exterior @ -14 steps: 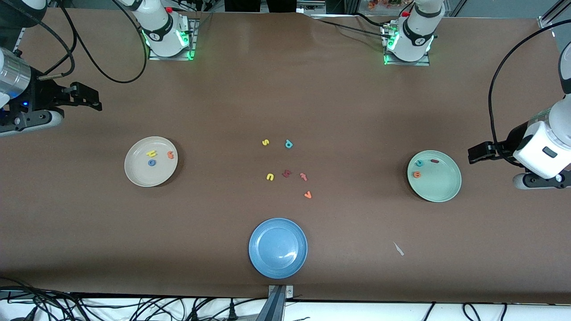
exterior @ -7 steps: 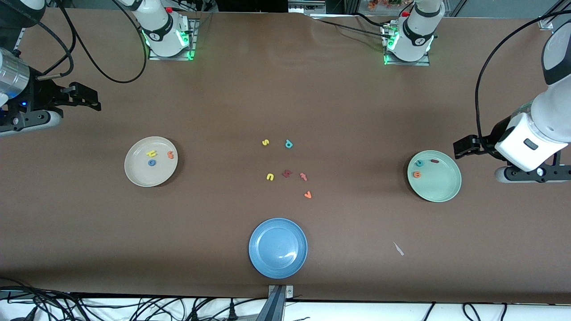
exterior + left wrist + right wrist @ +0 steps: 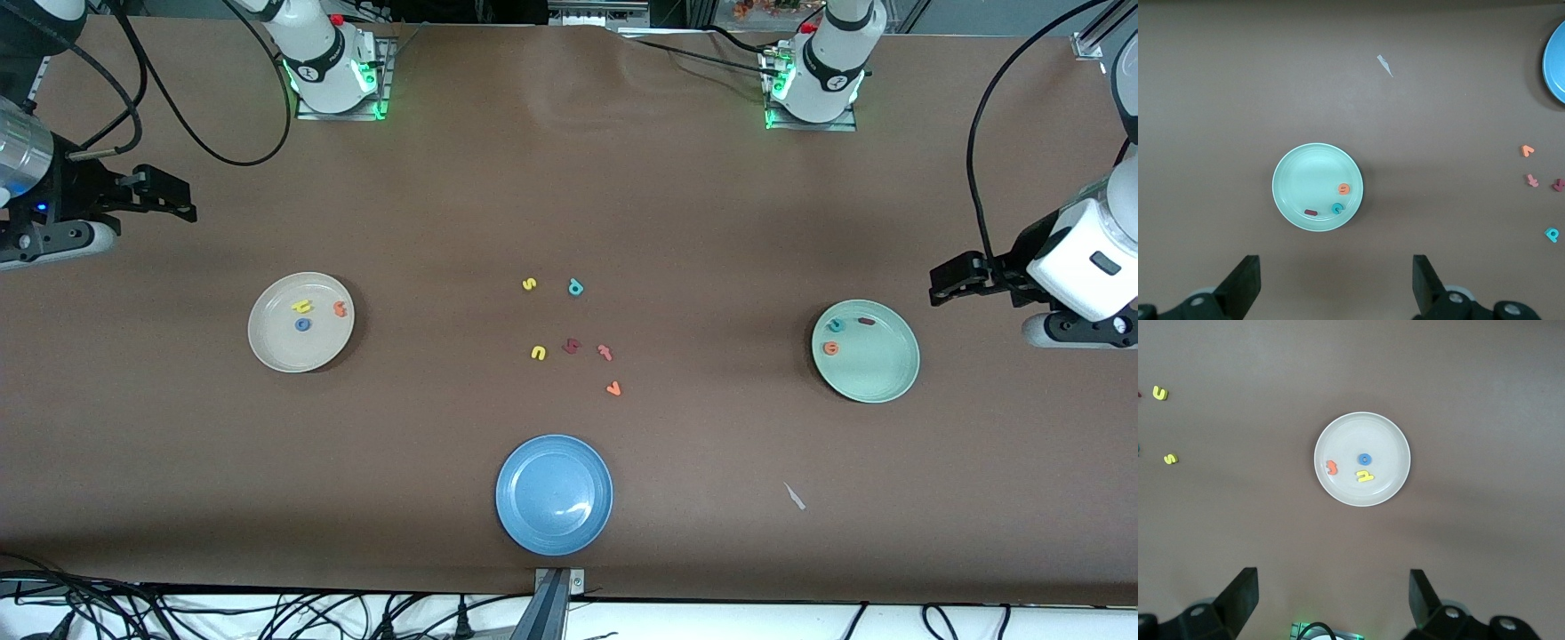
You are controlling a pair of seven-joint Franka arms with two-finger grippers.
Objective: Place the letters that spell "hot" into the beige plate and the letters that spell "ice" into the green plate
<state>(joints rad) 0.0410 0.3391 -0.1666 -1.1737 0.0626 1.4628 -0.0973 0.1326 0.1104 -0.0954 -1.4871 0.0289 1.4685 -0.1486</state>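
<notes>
The beige plate [image 3: 300, 322], toward the right arm's end, holds the yellow h [image 3: 301, 307], blue o [image 3: 303, 324] and orange t [image 3: 340, 308]. The green plate [image 3: 865, 350] holds the teal c [image 3: 836, 325], dark red i [image 3: 866, 321] and orange e [image 3: 830, 348]. Both grippers (left gripper [image 3: 1335, 290], right gripper [image 3: 1331, 600]) are spread wide and empty, each raised over bare table beside its plate. Stray letters [image 3: 573, 342] lie mid-table, the blue plate [image 3: 554, 494] nearer the camera.

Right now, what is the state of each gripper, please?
Left gripper: open, holding nothing, up in the air beside the green plate.
Right gripper: open, holding nothing, up in the air near the beige plate.
</notes>
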